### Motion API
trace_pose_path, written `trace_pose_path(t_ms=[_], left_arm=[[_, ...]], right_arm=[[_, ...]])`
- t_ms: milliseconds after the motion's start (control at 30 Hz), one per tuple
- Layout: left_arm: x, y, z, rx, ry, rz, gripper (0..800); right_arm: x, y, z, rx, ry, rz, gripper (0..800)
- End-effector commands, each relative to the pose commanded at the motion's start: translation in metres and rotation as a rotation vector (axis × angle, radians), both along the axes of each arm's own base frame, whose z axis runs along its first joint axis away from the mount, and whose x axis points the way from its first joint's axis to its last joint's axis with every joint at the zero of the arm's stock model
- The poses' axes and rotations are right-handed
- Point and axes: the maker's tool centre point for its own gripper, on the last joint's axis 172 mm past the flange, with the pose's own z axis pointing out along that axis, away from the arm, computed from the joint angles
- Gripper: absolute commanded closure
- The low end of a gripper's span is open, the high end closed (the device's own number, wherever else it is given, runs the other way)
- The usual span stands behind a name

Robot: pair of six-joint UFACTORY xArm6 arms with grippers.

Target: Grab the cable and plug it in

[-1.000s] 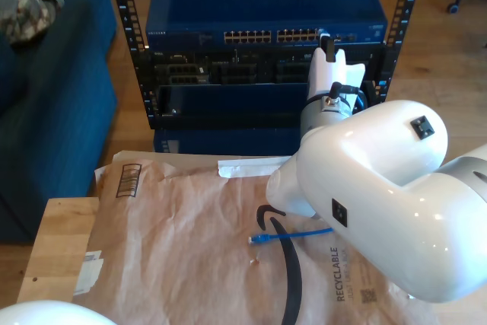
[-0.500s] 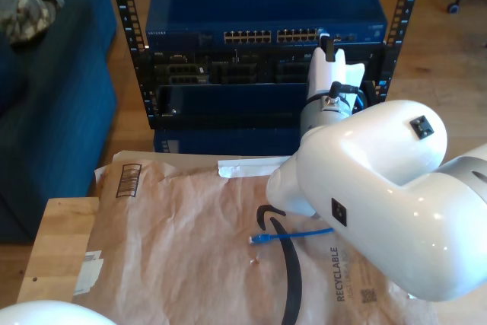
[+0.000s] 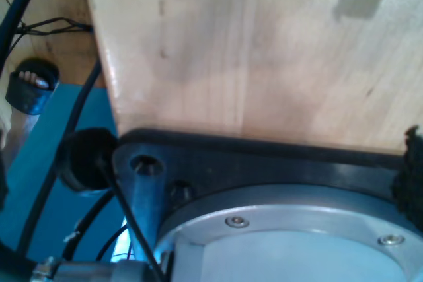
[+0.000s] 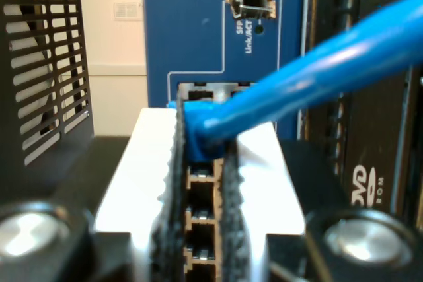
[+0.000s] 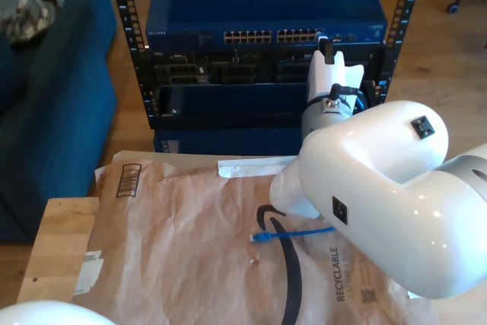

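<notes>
The cable (image 4: 317, 64), thin and glossy bright blue, is pinched near its plug between the ribbed black pads (image 4: 231, 183) of my second gripper (image 4: 201, 143), which is closed on it. The plug end sits right at a row of square ports on the blue switch (image 4: 198, 44), in the middle of the second wrist view; its long axis points into the port face, so the coming push runs straight ahead, I judge. In the exterior view the free end lies loose on the crinkled brown paper (image 5: 190, 234), lower centre. My first gripper is open; its camera faces pale wood (image 3: 251, 44) and a black mount.
</notes>
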Motion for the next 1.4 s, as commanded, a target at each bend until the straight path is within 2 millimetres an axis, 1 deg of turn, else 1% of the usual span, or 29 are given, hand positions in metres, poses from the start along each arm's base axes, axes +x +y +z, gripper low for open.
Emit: trace_pose_path(t_ms=[67, 400, 667, 767, 1400], left_arm=[[0.0000, 0.0000, 0.0000, 0.000, 0.000, 0.000, 0], [0.0000, 0.0000, 0.0000, 0.000, 0.000, 0.000, 0], [0.0000, 0.0000, 0.0000, 0.000, 0.000, 0.000, 0], [0.0000, 0.0000, 0.0000, 0.000, 0.000, 0.000, 0], [0.0000, 0.0000, 0.0000, 0.000, 0.000, 0.000, 0]], right_arm=[[0.0001, 0.0004, -0.0009, 0.031, -0.003, 0.002, 800], [0.0003, -0.0036, -0.0017, 0.030, -0.002, -0.003, 800], [0.0014, -0.0042, 0.0014, 0.034, -0.009, -0.005, 800], [0.0027, -0.0084, 0.0026, 0.036, -0.012, -0.013, 800], [0.0029, -0.0061, 0.0060, 0.040, -0.019, -0.010, 800]])
